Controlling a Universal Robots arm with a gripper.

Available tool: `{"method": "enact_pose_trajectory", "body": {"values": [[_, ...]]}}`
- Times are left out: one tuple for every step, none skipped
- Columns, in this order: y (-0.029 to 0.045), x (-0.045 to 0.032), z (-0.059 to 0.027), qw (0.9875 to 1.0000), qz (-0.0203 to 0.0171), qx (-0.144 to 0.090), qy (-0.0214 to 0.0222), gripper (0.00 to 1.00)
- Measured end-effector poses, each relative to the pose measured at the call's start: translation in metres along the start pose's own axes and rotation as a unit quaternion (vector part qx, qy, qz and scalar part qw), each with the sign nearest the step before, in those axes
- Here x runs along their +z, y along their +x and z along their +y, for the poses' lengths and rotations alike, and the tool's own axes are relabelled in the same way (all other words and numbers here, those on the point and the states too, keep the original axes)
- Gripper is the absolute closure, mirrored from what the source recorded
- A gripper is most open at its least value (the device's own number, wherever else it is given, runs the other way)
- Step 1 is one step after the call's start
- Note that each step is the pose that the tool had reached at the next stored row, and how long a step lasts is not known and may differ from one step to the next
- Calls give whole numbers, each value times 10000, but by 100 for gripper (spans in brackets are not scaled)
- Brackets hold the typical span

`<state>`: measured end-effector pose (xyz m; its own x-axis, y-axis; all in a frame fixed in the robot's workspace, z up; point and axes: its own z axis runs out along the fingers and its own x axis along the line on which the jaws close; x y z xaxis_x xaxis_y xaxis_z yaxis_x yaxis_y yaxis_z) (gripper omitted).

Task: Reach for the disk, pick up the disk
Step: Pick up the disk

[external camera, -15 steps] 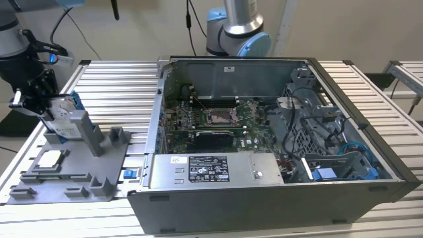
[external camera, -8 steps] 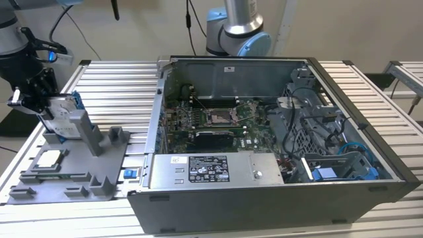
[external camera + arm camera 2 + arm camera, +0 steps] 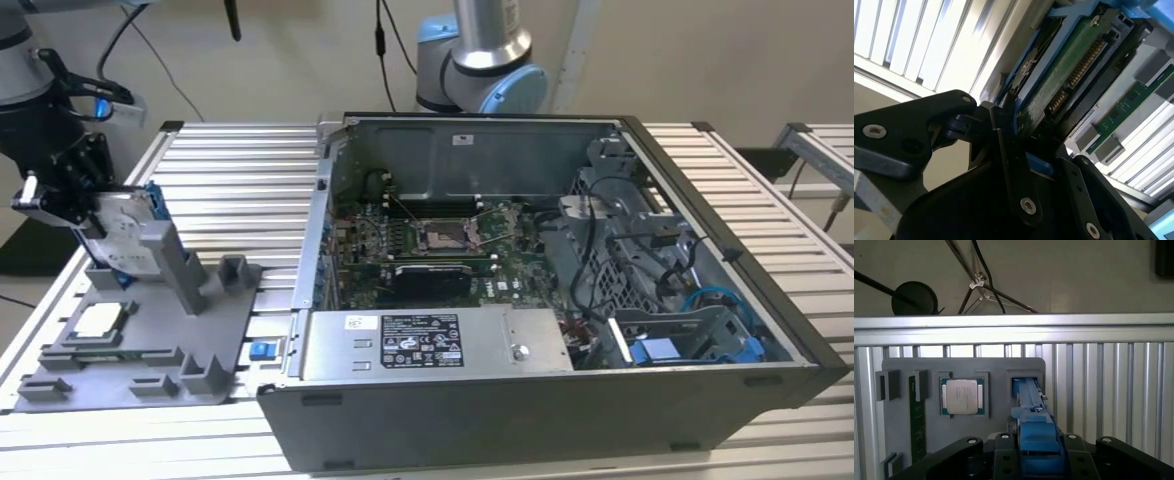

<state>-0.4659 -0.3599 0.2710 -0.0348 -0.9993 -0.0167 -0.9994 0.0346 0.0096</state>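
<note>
Holder: a grey holder point(image 3: 150, 352) lies on the desk point(image 3: 227, 170), with a slot for the disk point(image 3: 123, 222) and separate pockets for the other parts.
Chip: a square silver chip point(image 3: 961, 396) sits in its own pocket, near the disk's slot but apart from it.
Memory stick: a green memory stick point(image 3: 916, 415) lies in a narrow groove beyond the chip, well apart from the disk.
In the way: the holder's grey post point(image 3: 167, 255) stands just beside the disk, on the exterior view's right of it.
Case: an open computer case point(image 3: 534, 410) stands on the exterior view's right of the holder, with a board, cables and a blue bracket point(image 3: 694, 345) inside.
Other arm: a second arm's base point(image 3: 481, 60) rises behind the case.
Desk: ribbed metal slats carry both holder and case. Another slatted desk point(image 3: 821, 150) shows at the exterior view's right edge.
Room: a pale wall point(image 3: 1079, 275) stands behind the desk, with dark cables point(image 3: 979, 280) hanging on it.
Disk: it stands on edge, its far end reaching into the holder's slot. Its blue rail faces me in the first wrist view and its green board side shows in the second wrist view.
Tool: my tool point(image 3: 1039, 442) is narrow, its fingers point(image 3: 1004, 457) pressed on both sides of the disk's near end, holding it.
</note>
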Motion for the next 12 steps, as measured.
{"method": "enact_pose_trajectory", "body": {"values": [[-1,-7,1,10000,0,1,0,100],[-1,-14,1,10000,0,1,0,100],[-1,-21,1,10000,0,1,1,100],[-1,-29,1,10000,0,1,0,100],[-1,-39,1,10000,0,1,0,100],[-2,-50,1,10000,0,1,0,100],[-2,-61,1,10000,0,1,0,100],[-1,-76,1,10000,0,0,0,100],[-1,-91,1,10000,0,0,0,100],[-2,-107,1,10000,0,0,0,100],[-2,-125,1,10000,0,0,0,100],[-2,-143,2,10000,0,0,0,100]]}}
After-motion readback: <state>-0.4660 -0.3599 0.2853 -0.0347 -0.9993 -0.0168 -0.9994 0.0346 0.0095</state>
